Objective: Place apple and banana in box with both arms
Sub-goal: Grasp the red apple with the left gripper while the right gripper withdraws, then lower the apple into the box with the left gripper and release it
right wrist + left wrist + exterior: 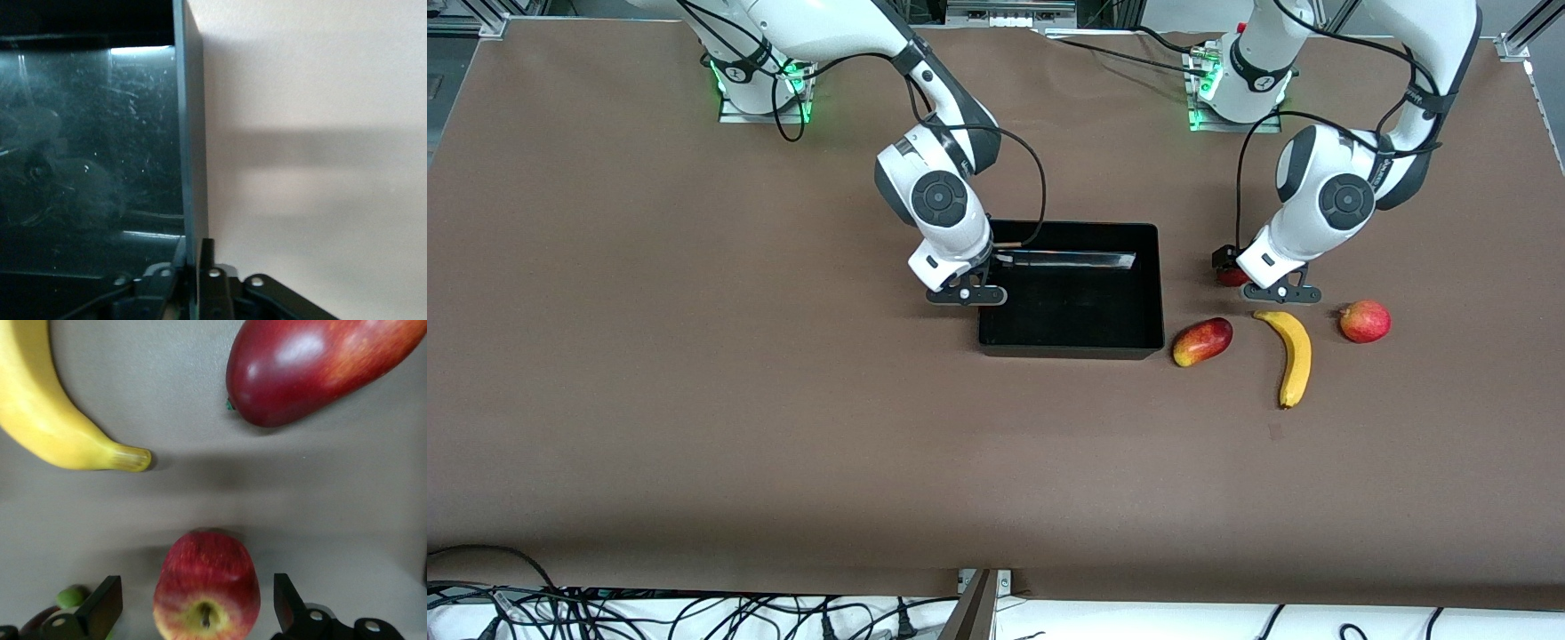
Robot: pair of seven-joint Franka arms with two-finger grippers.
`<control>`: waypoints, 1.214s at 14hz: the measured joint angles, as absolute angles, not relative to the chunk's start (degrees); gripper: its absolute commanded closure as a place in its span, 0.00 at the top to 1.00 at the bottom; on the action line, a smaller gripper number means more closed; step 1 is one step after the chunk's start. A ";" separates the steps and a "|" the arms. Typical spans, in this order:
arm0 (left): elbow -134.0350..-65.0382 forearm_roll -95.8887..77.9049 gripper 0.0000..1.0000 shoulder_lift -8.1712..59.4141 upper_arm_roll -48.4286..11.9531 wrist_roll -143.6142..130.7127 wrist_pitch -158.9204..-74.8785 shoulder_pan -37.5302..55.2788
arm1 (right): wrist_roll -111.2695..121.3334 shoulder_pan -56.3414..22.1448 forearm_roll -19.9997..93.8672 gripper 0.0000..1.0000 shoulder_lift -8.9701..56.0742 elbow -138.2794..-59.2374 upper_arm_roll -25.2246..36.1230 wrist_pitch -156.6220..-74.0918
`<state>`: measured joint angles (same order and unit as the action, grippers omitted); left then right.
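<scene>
The apple (207,593) sits on the table between the open fingers of my left gripper (198,608), touched by neither. In the front view the apple (1232,276) is mostly hidden under the left gripper (1272,289). The banana (1293,354) lies nearer the front camera than the apple, and one of its tips shows in the left wrist view (60,413). The black box (1072,345) sits mid-table and holds no fruit. My right gripper (967,293) is shut on the box's wall (190,133) at the right arm's end, one finger on each side of it (198,253).
An oblong red-and-yellow mango-like fruit (1202,341) lies between the box and the banana, and it also shows in the left wrist view (320,367). A red-orange round fruit (1365,321) lies beside the banana toward the left arm's end.
</scene>
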<state>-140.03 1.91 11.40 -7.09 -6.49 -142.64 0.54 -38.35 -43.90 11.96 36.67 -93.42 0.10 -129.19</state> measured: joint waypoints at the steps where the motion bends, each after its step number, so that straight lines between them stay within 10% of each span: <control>1: -140.12 1.91 0.72 12.29 -7.06 -6.49 -143.38 0.43 | -38.36 -43.87 11.96 1.00 36.70 -92.47 0.43 -128.78; 4: -140.13 1.91 0.27 13.43 -7.04 -6.50 -143.89 0.34 | -38.38 -43.90 11.95 1.00 36.41 -85.51 3.58 -120.27; 6: -140.04 1.91 0.16 13.25 -7.11 -6.46 -143.67 0.45 | -38.21 -43.88 11.95 1.00 35.68 -78.97 8.13 -110.99; 10: -136.54 1.91 0.15 11.79 -9.02 -6.52 -135.74 0.51 | -30.54 -43.48 12.43 1.00 29.99 -74.54 17.40 -103.40; 17: -108.59 1.81 0.14 14.05 -21.22 -18.01 -106.88 0.93 | -14.16 -39.85 12.84 1.00 16.19 -80.67 25.92 -92.96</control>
